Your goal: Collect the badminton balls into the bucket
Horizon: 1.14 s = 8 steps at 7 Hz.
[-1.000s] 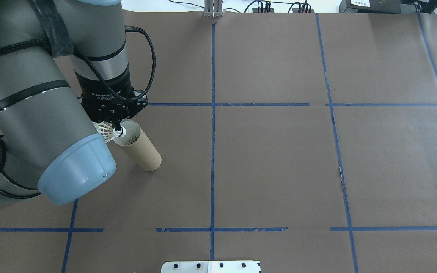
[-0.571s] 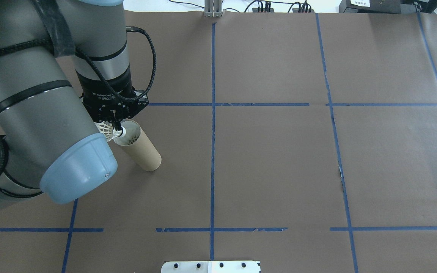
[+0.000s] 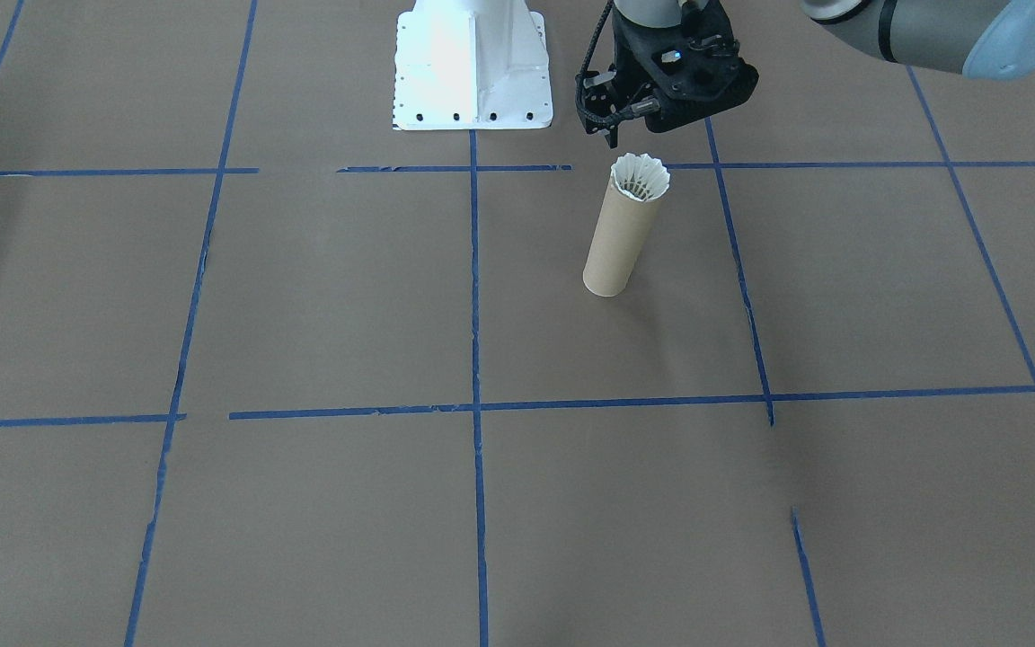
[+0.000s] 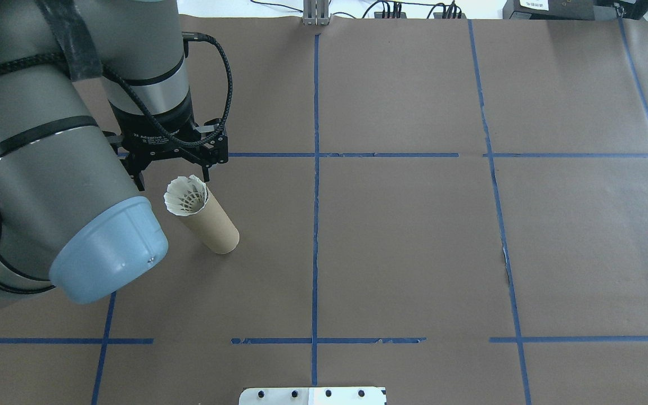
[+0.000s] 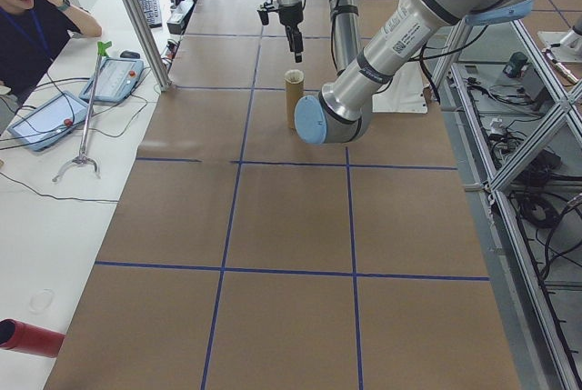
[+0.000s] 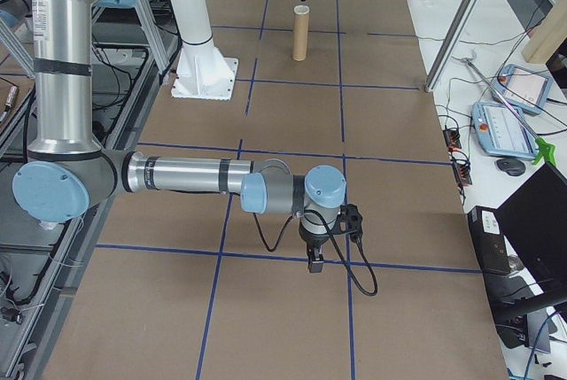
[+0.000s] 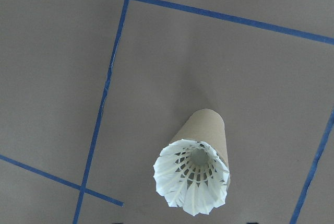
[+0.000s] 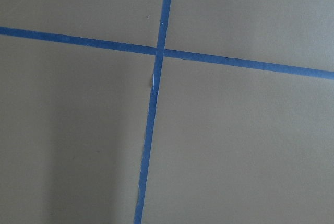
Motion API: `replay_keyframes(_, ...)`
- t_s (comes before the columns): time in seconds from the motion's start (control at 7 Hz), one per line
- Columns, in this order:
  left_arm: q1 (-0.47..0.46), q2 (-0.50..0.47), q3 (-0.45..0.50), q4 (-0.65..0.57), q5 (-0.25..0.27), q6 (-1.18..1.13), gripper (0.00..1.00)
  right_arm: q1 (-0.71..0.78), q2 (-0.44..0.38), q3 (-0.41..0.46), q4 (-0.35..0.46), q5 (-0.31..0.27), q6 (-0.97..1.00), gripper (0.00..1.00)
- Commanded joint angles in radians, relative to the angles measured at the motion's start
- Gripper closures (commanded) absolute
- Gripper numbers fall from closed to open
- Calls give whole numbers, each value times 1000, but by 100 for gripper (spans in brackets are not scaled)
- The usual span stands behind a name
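Left tool spread wide, empty, above shuttlecock in tube

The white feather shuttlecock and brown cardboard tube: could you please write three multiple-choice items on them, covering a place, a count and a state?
1. Where is the white feather shuttlecock?
A. flat on the table
B. in the mouth of the brown cardboard tube
C. between gripper fingers

2. How many shuttlecocks show?
A. one
B. two
C. four

3. How is the left gripper?
A. shut on the shuttlecock
B. open, clear of it
C. shut on the tube

Answers:
1 B, its feathers flare out of the tube's rim with the cork pointing down inside.
2 A, only the one in the tube is visible.
3 B, its fingers are spread, apart from the feathers.
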Motion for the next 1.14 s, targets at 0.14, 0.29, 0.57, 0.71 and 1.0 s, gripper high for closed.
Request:
replay_keyframes(0.14,-182,106,0,-164,-17,278,0,0,0,0,0,0,0,0)
replay_keyframes(0.29,-259,204,1,-269,-75,414,0,0,0,0,0,0,-2,0)
replay_keyframes(0.57,-446,365,15,-353,-148,750,0,0,0,0,0,0,0,0)
replay_keyframes(0.71,-538,438,30,-356,-152,920,0,0,0,0,0,0,0,0)
replay_keyframes(1.0,-694,541,118,-397,-154,1190,0,0,0,0,0,0,0,0)
